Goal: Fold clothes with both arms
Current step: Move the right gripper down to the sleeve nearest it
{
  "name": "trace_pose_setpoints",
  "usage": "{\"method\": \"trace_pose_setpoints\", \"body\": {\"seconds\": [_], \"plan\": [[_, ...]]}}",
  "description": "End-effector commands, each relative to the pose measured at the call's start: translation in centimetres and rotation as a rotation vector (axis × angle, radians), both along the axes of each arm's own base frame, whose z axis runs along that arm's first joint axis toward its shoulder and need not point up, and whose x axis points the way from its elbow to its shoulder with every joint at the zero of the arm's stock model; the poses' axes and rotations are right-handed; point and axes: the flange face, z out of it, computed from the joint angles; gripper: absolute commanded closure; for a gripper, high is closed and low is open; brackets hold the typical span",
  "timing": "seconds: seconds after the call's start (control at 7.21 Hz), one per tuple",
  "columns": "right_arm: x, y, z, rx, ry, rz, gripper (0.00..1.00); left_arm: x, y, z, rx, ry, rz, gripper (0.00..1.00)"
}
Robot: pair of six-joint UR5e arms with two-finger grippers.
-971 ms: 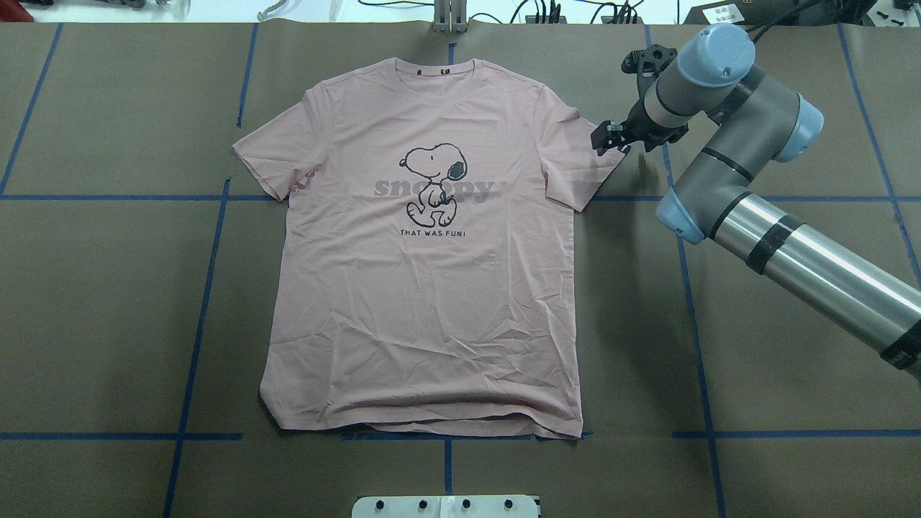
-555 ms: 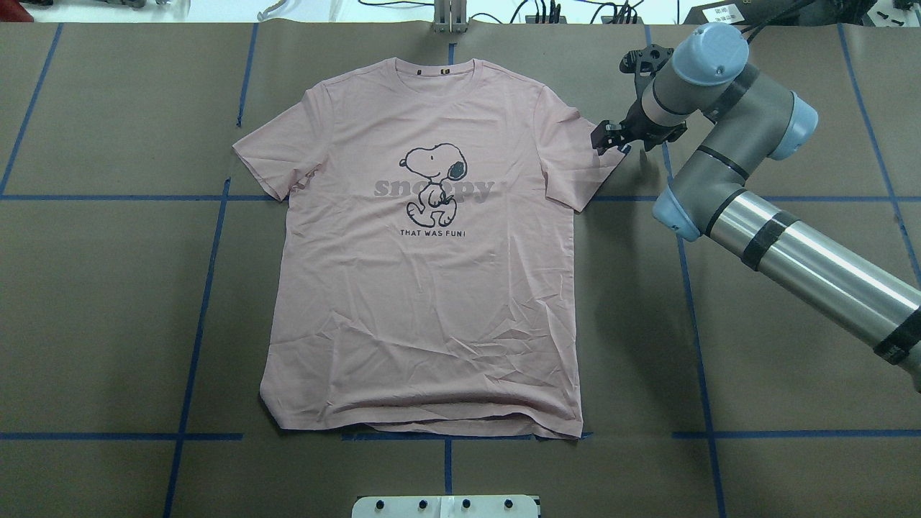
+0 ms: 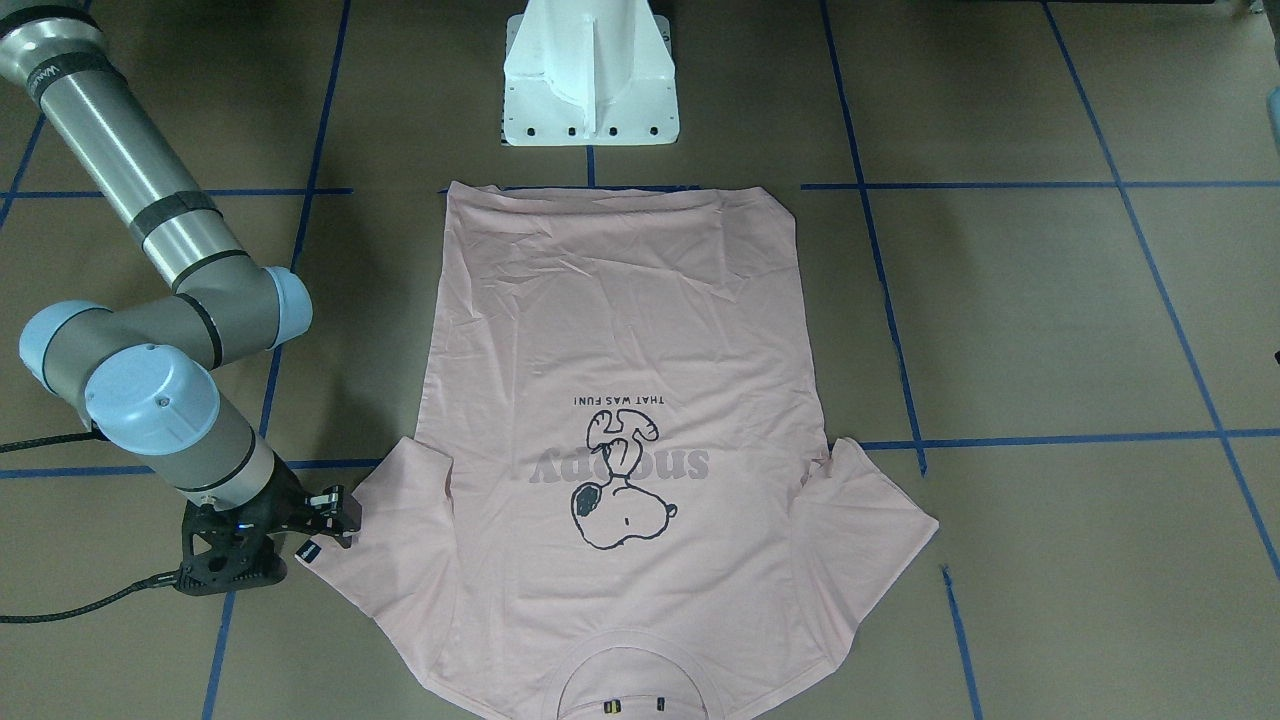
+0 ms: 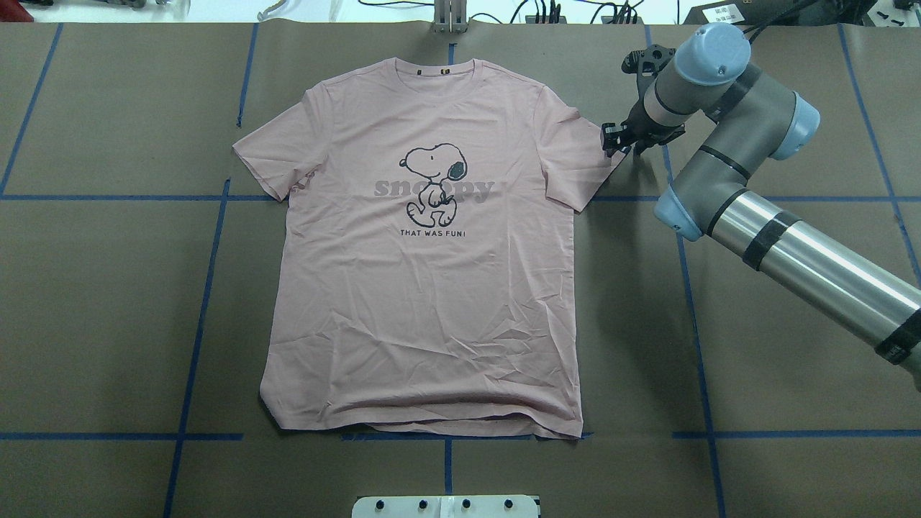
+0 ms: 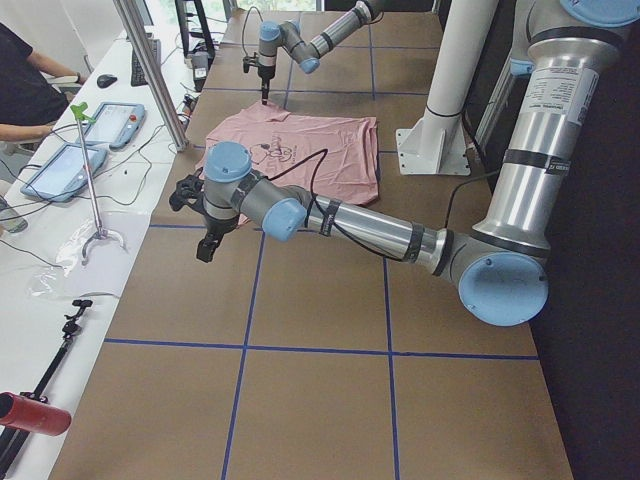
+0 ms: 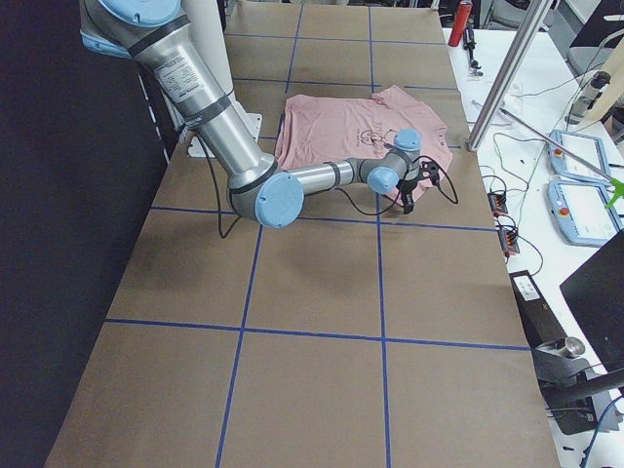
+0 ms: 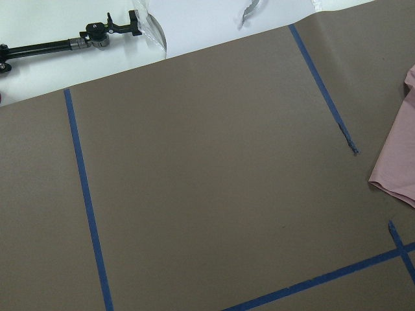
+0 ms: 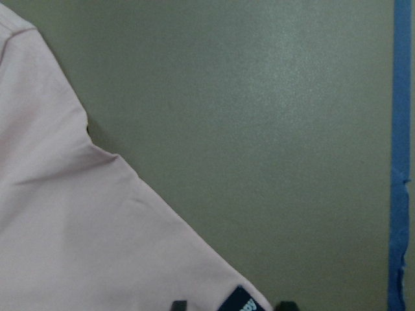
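The pale pink T-shirt [image 4: 424, 288] lies flat with the dog print up, collar at the far side of the table; it also shows in the front view [image 3: 620, 330]. My right gripper [image 4: 611, 139] is low at the outer corner of the shirt's right-hand sleeve. In the right wrist view its two fingertips [image 8: 178, 304] stand apart, open, on either side of the small black sleeve tag [image 8: 241, 302]. My left gripper [image 5: 205, 245] hangs over bare table to the left of the shirt. It shows only in the left side view, so I cannot tell whether it is open or shut.
The white pedestal base [image 3: 590, 80] stands at the near edge behind the shirt's hem. Blue tape lines [image 4: 194, 316] cross the brown table cover. A side bench with tablets [image 5: 70, 165], a metal post [image 5: 150, 70] and a person lie beyond the far edge.
My right gripper has shifted slightly to the right at the sleeve's edge. The shirt has not moved.
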Motion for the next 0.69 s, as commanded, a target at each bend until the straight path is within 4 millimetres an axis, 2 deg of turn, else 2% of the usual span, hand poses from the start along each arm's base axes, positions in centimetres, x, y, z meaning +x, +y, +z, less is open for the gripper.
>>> {"method": "trace_pose_setpoints", "body": {"seconds": [0.0,0.28,0.55], "plan": [[-0.1,-0.1,-0.3,0.001,-0.002,-0.001,1.0,0.0,0.0,0.0,-0.001,0.0,-0.001,0.0],[-0.4,-0.6,-2.5,0.018,-0.026,0.005,1.0,0.0,0.0,0.0,-0.001,0.0,-0.001,0.0],[-0.6,-0.5,-5.6,0.045,-0.069,-0.006,1.0,0.0,0.0,0.1,-0.004,0.0,0.0,0.0]]}}
